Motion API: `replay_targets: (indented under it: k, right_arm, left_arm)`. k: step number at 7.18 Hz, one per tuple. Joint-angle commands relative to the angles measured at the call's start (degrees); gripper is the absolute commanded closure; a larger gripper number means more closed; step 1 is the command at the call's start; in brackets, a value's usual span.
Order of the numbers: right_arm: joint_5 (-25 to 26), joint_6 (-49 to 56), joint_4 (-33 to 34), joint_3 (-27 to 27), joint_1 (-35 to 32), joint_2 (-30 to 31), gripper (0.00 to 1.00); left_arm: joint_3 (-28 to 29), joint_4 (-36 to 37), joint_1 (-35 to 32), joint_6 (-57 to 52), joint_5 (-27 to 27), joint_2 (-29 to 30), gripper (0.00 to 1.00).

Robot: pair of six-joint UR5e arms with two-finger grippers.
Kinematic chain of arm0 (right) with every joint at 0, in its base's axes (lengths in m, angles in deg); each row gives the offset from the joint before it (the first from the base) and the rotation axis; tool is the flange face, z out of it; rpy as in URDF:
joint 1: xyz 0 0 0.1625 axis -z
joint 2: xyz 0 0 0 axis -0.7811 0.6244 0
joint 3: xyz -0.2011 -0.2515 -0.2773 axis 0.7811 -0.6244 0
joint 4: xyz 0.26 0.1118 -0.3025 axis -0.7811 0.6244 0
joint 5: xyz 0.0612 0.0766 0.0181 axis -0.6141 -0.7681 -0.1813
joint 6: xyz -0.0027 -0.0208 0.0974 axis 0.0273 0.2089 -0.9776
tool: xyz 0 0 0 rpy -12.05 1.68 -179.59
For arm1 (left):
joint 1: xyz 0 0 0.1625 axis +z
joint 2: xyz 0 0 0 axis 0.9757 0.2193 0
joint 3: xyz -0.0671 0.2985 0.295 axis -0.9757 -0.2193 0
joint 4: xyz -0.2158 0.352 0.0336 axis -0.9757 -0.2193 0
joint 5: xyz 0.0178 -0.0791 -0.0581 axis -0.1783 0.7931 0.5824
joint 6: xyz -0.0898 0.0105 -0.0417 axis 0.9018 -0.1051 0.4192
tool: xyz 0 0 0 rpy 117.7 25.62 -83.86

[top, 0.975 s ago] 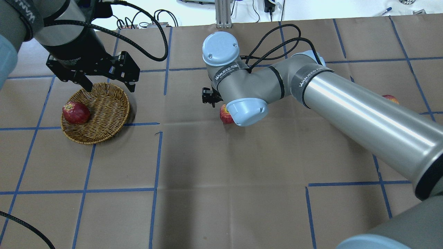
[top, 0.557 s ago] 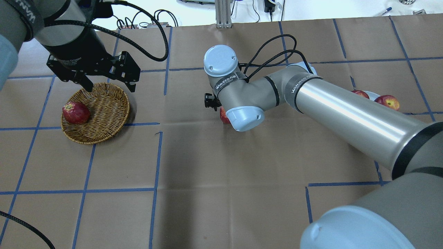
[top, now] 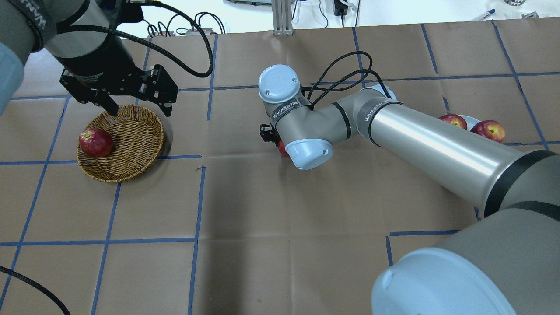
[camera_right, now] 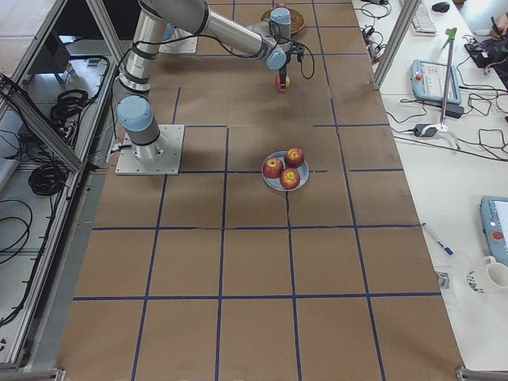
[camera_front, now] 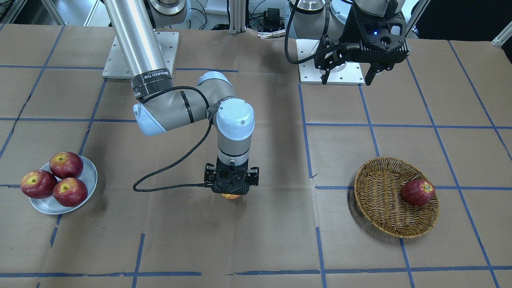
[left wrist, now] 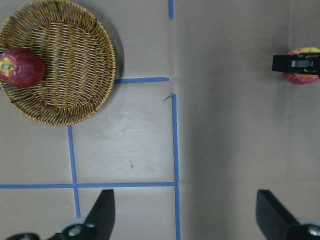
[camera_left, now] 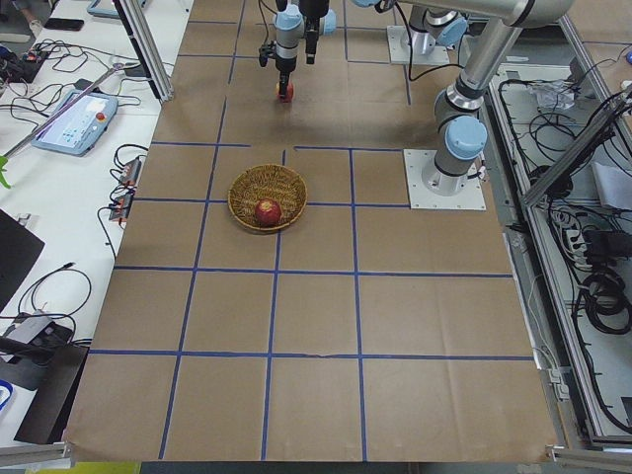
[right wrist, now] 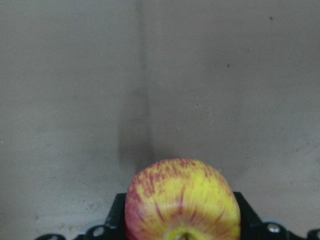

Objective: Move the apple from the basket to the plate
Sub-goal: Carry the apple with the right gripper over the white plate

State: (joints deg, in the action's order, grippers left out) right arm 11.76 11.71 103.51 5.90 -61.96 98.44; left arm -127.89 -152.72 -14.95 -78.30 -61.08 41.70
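The pale apple with yellow-orange skin streaked red (right wrist: 182, 200) is out of the basket. It is between the closing fingers of the right gripper (camera_front: 231, 188) and sits, as I read it, still on the brown paper-covered desk (camera_front: 240, 248). It rests well apart from the small glossy grey-white plate (camera_front: 91, 176), roughly halfway from that plate to the round woven wicker basket (camera_front: 380, 200).

Three dark red apples (camera_front: 60, 176) crowd the plate, leaving only a bare crescent on the side facing the pale apple. One more dark red apple (camera_front: 418, 193) lies in the basket. The left gripper (top: 138, 109) hangs about as far from the plate as the basket is, its fingers spread wide and empty.

For the carry I want a level, unhurried sweep toward the plate. I would then come down low over that bare crescent and let go only once the apple is seated, since I expect it to roll off the shallow rim or nudge its neighbours.
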Motion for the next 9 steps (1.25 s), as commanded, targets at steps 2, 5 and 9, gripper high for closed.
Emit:
replay_targets:
  k: [2, 5, 9]
  right_arm:
    - [-0.22, 0.14, -0.85, -1.79, 0.81, 1.7, 0.43]
    - [-0.48, 4.58, -13.21, -3.82, 5.09, 12.4, 0.4]
    - [-1.01, 30.64, -22.02, -3.56, 25.64, 20.42, 0.4]
  left_arm:
    - [0.07, 0.0, -0.09, 0.03, 0.01, 0.12, 0.01]
    - [0.07, 0.0, -0.09, 0.03, 0.1, 0.21, 0.01]
    - [0.07, 0.0, -0.09, 0.03, 0.1, 0.21, 0.01]
